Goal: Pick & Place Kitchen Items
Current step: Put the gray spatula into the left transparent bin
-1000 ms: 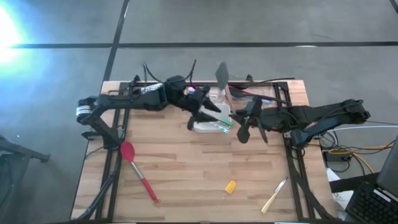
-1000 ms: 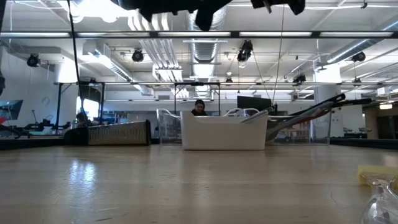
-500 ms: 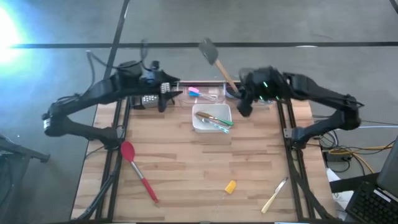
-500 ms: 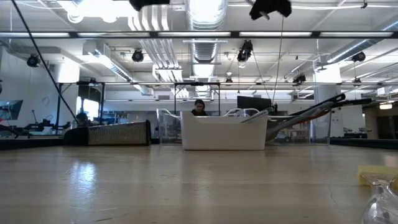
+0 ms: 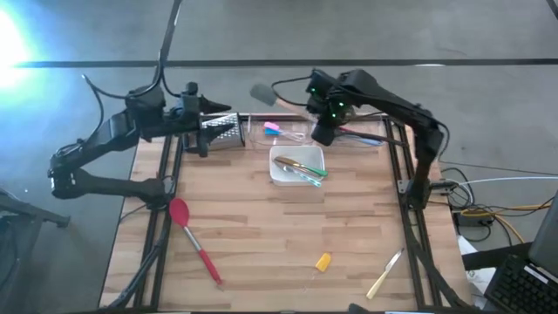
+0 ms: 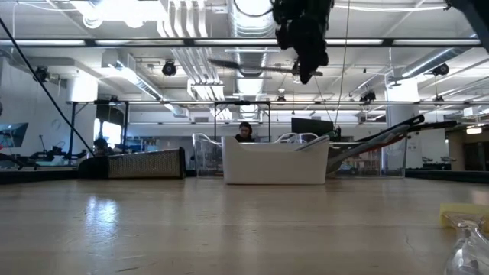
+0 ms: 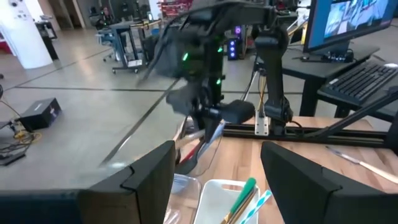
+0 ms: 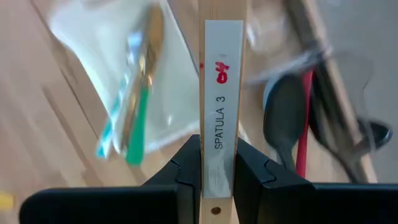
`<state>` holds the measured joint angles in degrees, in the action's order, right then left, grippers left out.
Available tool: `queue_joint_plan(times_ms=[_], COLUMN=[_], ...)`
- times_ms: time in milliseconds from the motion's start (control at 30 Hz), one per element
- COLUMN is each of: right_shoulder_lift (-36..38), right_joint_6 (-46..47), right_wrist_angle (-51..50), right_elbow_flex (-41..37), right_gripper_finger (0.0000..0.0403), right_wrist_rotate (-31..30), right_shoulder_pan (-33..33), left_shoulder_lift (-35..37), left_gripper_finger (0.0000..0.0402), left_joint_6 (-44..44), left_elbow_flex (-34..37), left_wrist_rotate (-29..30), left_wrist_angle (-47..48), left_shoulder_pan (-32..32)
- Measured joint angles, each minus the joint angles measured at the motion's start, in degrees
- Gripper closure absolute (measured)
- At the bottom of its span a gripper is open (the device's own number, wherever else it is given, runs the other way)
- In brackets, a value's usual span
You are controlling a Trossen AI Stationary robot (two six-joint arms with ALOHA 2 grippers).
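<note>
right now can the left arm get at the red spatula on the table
Probably yes: the left gripper is open and empty, and the red spatula lies alone on bare wood on that arm's side.

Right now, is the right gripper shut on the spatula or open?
Shut: the right gripper clamps its fingers against both sides of the wooden handle of the spatula labelled "SPATULA 3", held above the table.

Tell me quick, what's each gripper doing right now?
Left gripper: open, holding nothing.
Right gripper: shut on the wooden-handled spatula, above the bins.
</note>
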<state>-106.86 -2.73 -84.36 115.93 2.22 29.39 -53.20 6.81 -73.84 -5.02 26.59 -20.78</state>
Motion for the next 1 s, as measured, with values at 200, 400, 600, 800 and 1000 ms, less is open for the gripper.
queue_joint_plan(times_ms=[200, 400, 600, 800, 1000], right_shoulder_lift=[-7.63, -10.46, -13.19, -16.93, -18.34], right_joint_6=[-0.75, -1.47, -1.02, 0.40, 1.06], right_wrist_angle=[-5.38, -5.84, -5.66, -5.68, -5.68], right_elbow_flex=[3.51, 1.78, 0.79, 1.41, 2.18], right_gripper_finger=[0.0357, 0.0357, 0.0357, 0.0357, 0.0357], right_wrist_rotate=[2.02, 5.23, 5.42, 5.34, 5.34], right_shoulder_pan=[2.20, 2.81, 2.97, 3.33, 3.88], left_shoulder_lift=[0.18, 0.05, 0.03, -0.01, -0.01], left_gripper_finger=[0.0158, 0.0158, 0.0158, 0.0158, 0.0158], left_joint_6=[-0.51, -0.53, 0.11, 0.19, 0.27], left_elbow_flex=[0.02, 0.02, 0.02, 0.02, 0.02], left_wrist_rotate=[-0.02, -0.02, -0.02, -0.02, -0.04], left_wrist_angle=[0.28, 1.35, 1.67, 1.71, 1.90], left_shoulder_pan=[0.02, 0.01, 0.00, 0.00, 0.01])
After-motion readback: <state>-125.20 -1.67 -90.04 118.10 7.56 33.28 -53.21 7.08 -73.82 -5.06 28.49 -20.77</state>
